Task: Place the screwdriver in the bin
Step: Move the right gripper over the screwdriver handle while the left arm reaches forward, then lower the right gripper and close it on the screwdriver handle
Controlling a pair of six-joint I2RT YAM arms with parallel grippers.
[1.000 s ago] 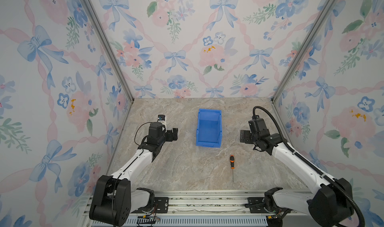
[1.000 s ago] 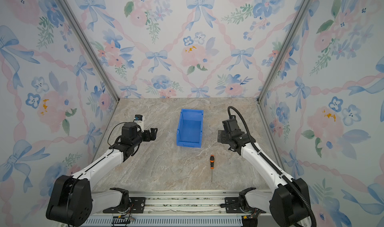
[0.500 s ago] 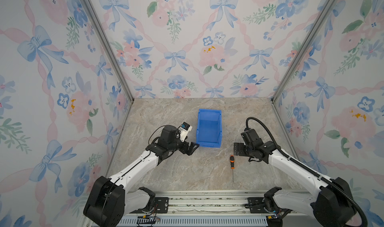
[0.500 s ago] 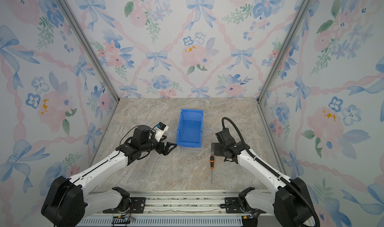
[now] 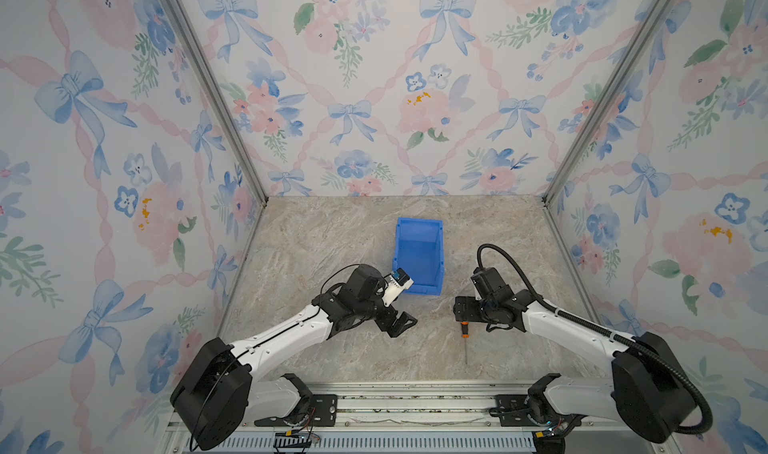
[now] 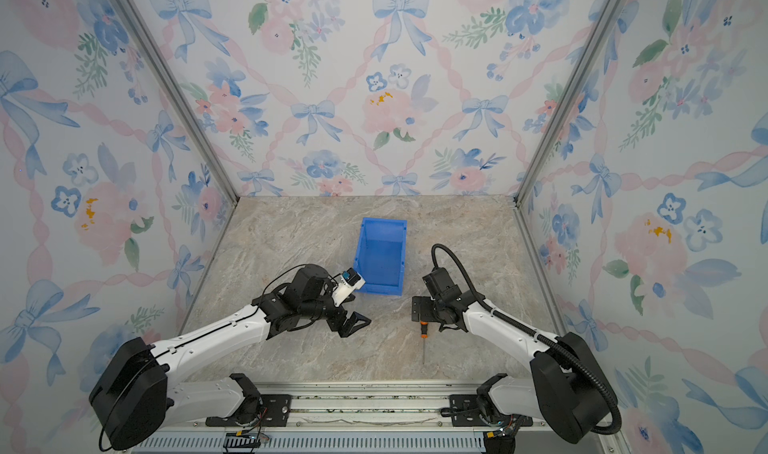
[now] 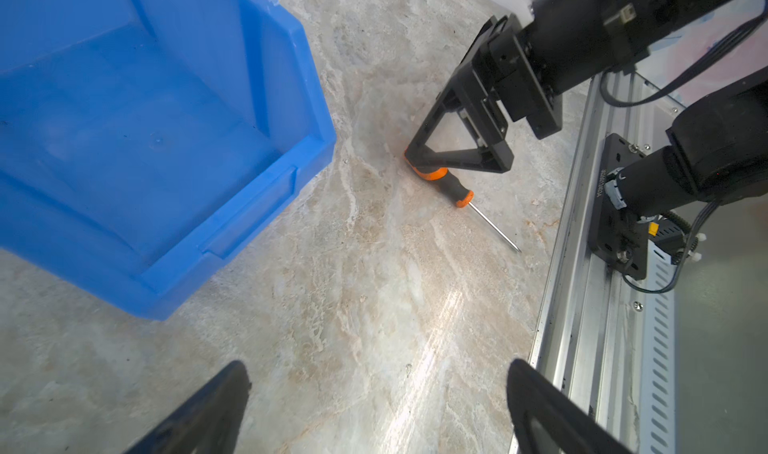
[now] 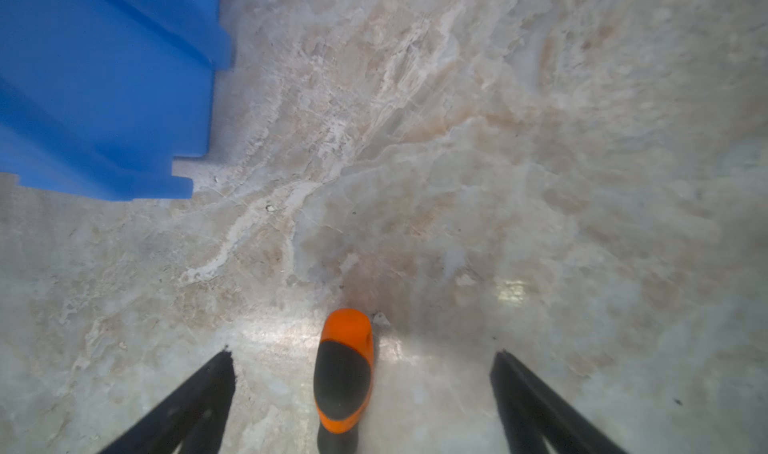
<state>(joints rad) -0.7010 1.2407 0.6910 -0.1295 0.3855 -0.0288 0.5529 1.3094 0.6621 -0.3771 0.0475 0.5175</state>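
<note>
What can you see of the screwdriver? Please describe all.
The screwdriver is small, with a chunky orange-and-black handle, seemingly plastic or rubber, and a thin grey metal shaft. It lies flat on the marble-look table, outside the blue bin, shaft pointing toward the front rail. The open right gripper straddles the handle end, not closed on it.

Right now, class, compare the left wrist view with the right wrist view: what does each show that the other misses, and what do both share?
Only the left wrist view shows the screwdriver's thin metal shaft, the bin's empty inside and the right gripper from outside, poised open over the handle's butt. Only the right wrist view shows the handle lying between its open fingers, untouched. Both share the orange-and-black handle, the blue bin and the marbled table.
</note>
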